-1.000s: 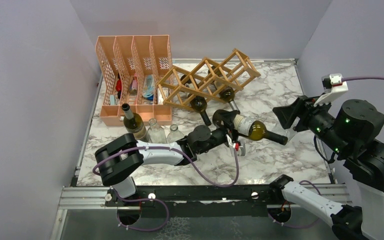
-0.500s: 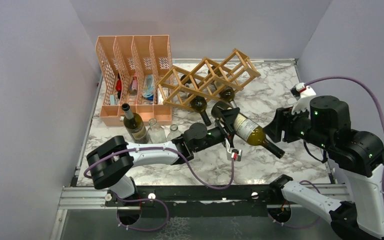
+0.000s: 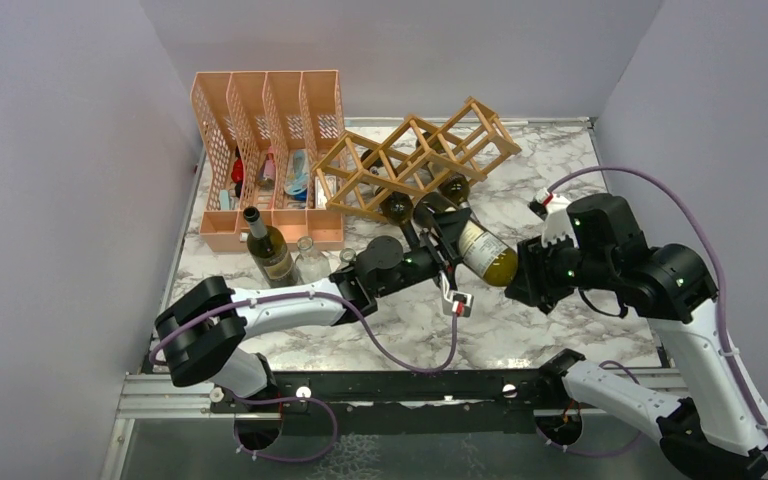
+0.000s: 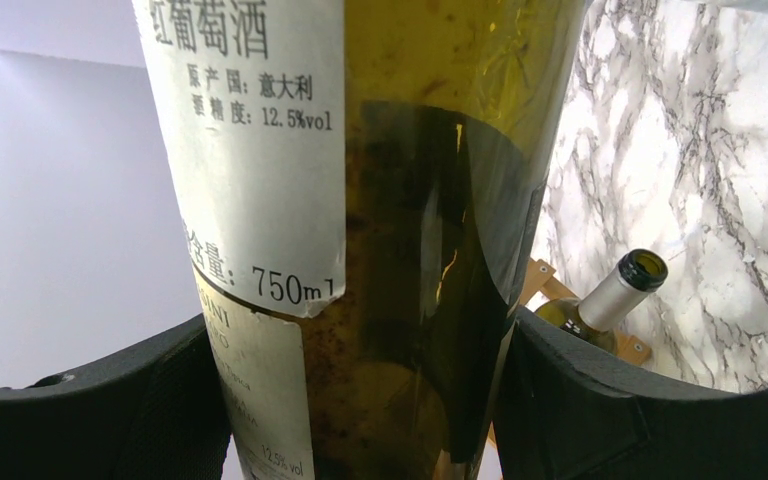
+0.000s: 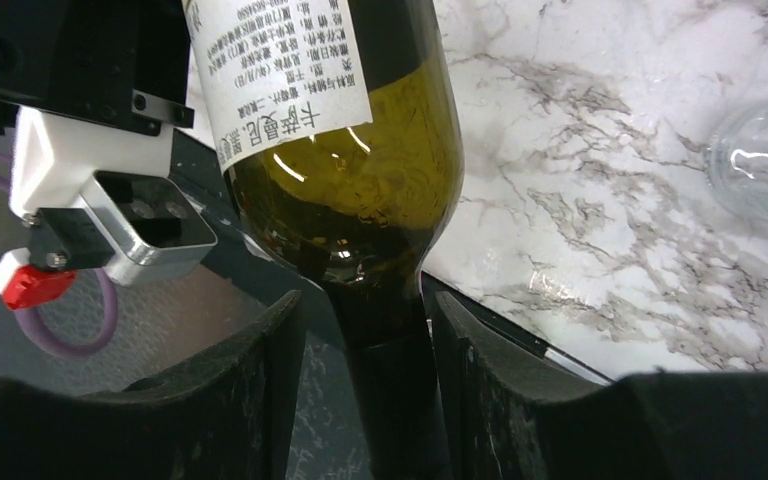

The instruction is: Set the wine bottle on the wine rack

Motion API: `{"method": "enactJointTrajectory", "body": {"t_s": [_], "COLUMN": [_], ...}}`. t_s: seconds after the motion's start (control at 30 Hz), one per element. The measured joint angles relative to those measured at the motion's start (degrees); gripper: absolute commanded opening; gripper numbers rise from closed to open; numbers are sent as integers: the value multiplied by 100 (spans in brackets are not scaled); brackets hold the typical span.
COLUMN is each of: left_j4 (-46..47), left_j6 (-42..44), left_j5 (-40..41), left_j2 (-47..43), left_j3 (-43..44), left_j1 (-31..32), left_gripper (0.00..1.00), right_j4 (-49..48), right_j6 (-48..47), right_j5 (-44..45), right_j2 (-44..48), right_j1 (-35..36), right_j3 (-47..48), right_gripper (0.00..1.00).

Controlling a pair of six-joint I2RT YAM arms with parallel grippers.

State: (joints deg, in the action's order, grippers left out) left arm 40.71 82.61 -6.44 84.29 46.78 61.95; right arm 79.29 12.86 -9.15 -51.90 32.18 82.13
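The left gripper (image 3: 438, 238) was clamped round the body of the green wine bottle (image 3: 482, 250), its fingers (image 4: 110, 410) pressed against the glass on both sides. The bottle hung tilted over the marble table (image 3: 560, 190), base just short of the wooden wine rack (image 3: 412, 158), neck towards the right gripper (image 3: 520, 278). That pincer straddled the neck with jaws apart, a gap showing on one side. Two dark bottles (image 3: 397, 207) lay in the rack
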Motion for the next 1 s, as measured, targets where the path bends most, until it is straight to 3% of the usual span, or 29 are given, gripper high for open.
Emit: {"method": "enactJointTrajectory", "body": {"t_s": [0.83, 1.0], "left_j4": [-695, -754], "left_j6": [275, 216], "left_j5": [-417, -505], "left_j2": [-162, -168], "left_j3": [243, 343], "left_j1": [-317, -389], "left_gripper": [0, 0], "right_j4": [-739, -835], "right_j6": [-293, -341], "right_j5": [-619, -706], "right_j2": [-103, -103], "right_j1": [0, 0], "right_j3": [-820, -870], "right_gripper": [44, 30]}}
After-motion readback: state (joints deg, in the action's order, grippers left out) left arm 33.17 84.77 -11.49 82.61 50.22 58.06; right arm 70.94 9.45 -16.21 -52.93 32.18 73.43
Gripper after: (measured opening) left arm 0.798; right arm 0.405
